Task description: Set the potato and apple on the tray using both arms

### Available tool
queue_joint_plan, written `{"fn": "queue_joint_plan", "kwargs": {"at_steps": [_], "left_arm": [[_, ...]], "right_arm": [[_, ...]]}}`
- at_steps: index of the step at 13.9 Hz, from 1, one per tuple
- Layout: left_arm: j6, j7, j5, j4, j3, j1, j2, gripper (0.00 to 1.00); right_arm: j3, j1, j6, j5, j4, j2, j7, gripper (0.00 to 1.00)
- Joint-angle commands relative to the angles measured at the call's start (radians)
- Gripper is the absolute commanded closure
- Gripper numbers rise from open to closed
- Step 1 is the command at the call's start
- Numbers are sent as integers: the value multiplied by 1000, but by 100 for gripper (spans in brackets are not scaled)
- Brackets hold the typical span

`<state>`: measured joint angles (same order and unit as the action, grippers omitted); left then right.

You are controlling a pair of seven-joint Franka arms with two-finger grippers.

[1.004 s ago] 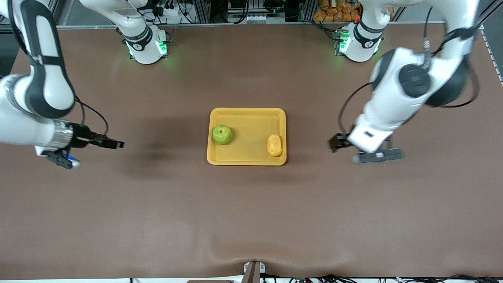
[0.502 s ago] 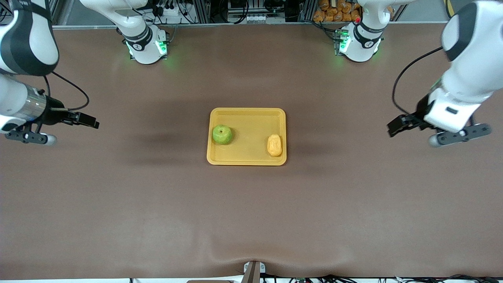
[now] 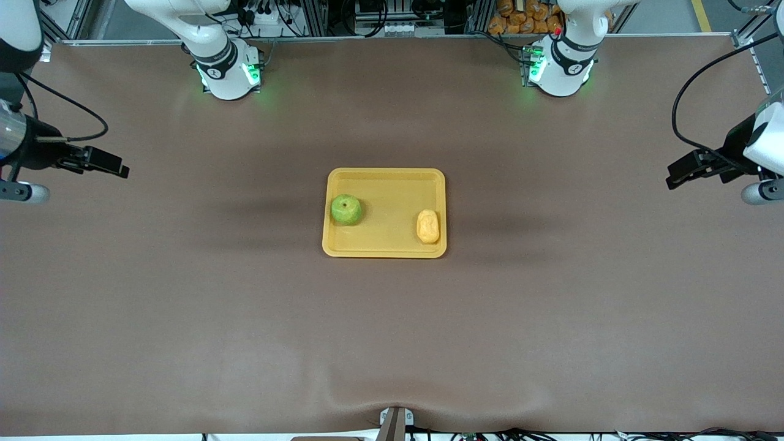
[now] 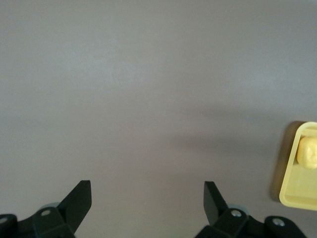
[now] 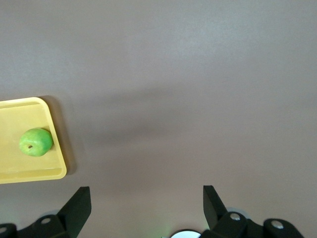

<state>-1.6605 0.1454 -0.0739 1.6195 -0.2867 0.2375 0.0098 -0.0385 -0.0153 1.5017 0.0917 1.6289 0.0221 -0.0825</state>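
The yellow tray (image 3: 384, 177) lies at the table's middle. The green apple (image 3: 346, 209) rests in it toward the right arm's end, and the yellow-orange potato (image 3: 428, 226) rests in it toward the left arm's end. My left gripper (image 3: 677, 173) is open and empty, raised over bare table at the left arm's end. My right gripper (image 3: 116, 169) is open and empty, raised over bare table at the right arm's end. The left wrist view shows the tray's rim (image 4: 292, 198) and the potato (image 4: 308, 151). The right wrist view shows the tray (image 5: 29, 176) and the apple (image 5: 35, 142).
Brown mat covers the table (image 3: 392, 337). The two arm bases (image 3: 228, 73) (image 3: 560, 70) stand along the table's edge farthest from the front camera. A small bracket (image 3: 395, 422) sits at the nearest edge.
Both grippers have drawn away from the tray toward their own ends of the table and risen. The apple and potato have not moved.
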Motion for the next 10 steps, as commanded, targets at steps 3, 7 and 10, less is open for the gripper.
{"fn": "queue_joint_plan", "kwargs": {"at_steps": [3,7,10], "left_arm": [[44,-12,9,-33,-14,3,-27,0],[86,-17,3,-87,1,-38,-24,0],[177,-29,-1,-89,125,-171,-27,0]], "right_arm": [[35,-34,-44,-21,-49,1,-6,0],[34,-34,-67,-21,-61,-1,-6,0],[37,-34,-84,-21,-73,-1,-6,0]]}}
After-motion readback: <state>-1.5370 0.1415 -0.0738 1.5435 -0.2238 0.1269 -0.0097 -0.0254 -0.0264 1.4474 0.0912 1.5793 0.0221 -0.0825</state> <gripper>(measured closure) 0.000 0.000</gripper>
